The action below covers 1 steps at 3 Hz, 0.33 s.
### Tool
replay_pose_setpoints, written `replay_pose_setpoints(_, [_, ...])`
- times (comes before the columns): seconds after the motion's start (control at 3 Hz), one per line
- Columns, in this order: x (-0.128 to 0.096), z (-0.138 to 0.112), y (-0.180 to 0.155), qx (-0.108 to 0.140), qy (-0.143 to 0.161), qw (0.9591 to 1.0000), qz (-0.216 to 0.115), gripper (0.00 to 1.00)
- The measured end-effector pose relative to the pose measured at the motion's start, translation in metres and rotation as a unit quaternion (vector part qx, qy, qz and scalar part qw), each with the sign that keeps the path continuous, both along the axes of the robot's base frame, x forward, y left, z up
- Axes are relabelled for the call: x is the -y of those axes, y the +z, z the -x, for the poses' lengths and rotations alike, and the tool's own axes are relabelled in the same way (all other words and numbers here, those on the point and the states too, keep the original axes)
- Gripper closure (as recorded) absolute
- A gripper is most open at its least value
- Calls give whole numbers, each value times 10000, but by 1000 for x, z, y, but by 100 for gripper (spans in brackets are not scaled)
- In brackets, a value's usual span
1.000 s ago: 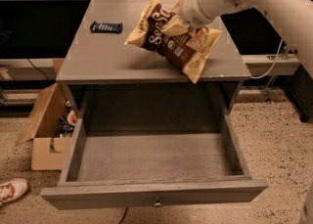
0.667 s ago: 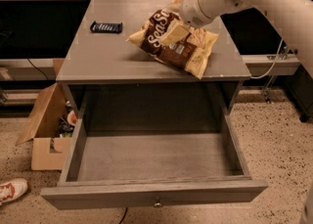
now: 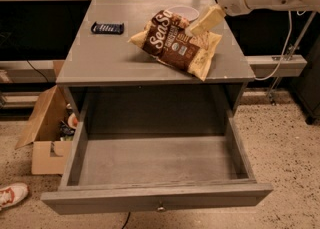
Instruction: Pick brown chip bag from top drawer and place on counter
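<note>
Crinkly bag (image 3: pixel 172 40) lying on counter (image 3: pixel 100 55), looking light, soft, crushable. Gripper (image 3: pixel 192 29) open above its top edge; you're not clamping it. Leave it and back away.

White "SeaSa" on brown chip bag (image 3: pixel 172 43); gripper (image 3: pixel 194 29) at its upper right.

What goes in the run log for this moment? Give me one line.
brown chip bag: lying on counter, right half | hand: open, lifting away from bag | top drawer: pulled open
</note>
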State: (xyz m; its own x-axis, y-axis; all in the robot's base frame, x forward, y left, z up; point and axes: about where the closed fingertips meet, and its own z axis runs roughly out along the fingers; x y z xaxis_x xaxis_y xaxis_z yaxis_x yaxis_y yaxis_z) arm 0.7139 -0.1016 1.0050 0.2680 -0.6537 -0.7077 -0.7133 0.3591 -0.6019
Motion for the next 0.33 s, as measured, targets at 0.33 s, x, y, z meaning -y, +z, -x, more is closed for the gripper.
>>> replay_pose_setpoints(0.33, [51,4,19,402,-300,9961,-729,0])
